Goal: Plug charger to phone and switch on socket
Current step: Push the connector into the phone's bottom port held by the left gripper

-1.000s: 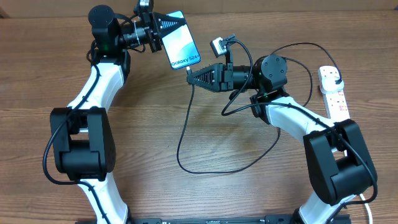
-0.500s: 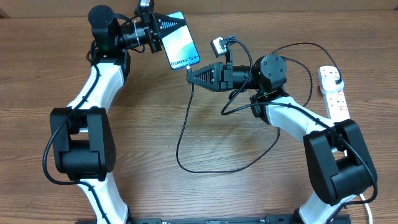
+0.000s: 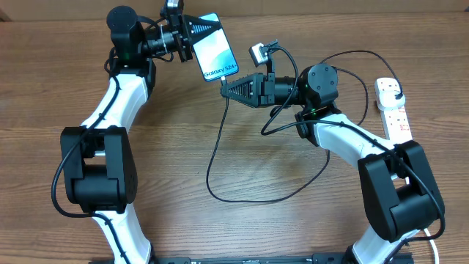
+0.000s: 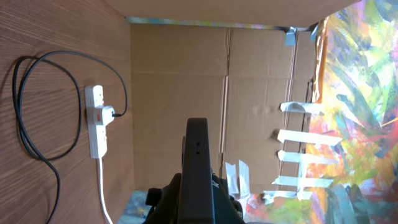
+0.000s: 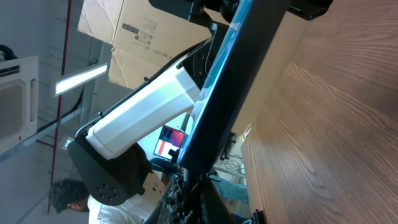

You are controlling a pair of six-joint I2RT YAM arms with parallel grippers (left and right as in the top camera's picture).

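Observation:
My left gripper [image 3: 196, 34] is shut on the phone [image 3: 215, 53], holding it above the table with its light blue screen facing up. In the left wrist view the phone [image 4: 198, 163] is edge-on between the fingers. My right gripper [image 3: 225, 89] is shut on the charger's connector end, right at the phone's lower edge; I cannot tell whether the tip is seated. The black charger [image 3: 209, 165] cable loops over the table to a plug [image 3: 394, 92] in the white socket [image 3: 396, 121]. From the right wrist the phone [image 5: 242, 81] runs diagonally up from my fingers.
The socket [image 4: 96, 121] lies near the table's far right edge, its thick white cord [image 4: 101, 186] trailing off. Cardboard walls [image 4: 186, 87] border the table. The left arm's white link [image 5: 143, 112] stands close behind the phone.
The left arm and the phone have nudged slightly to the right. The cable's hanging loop has swung a little to the left. The right arm has stayed put.

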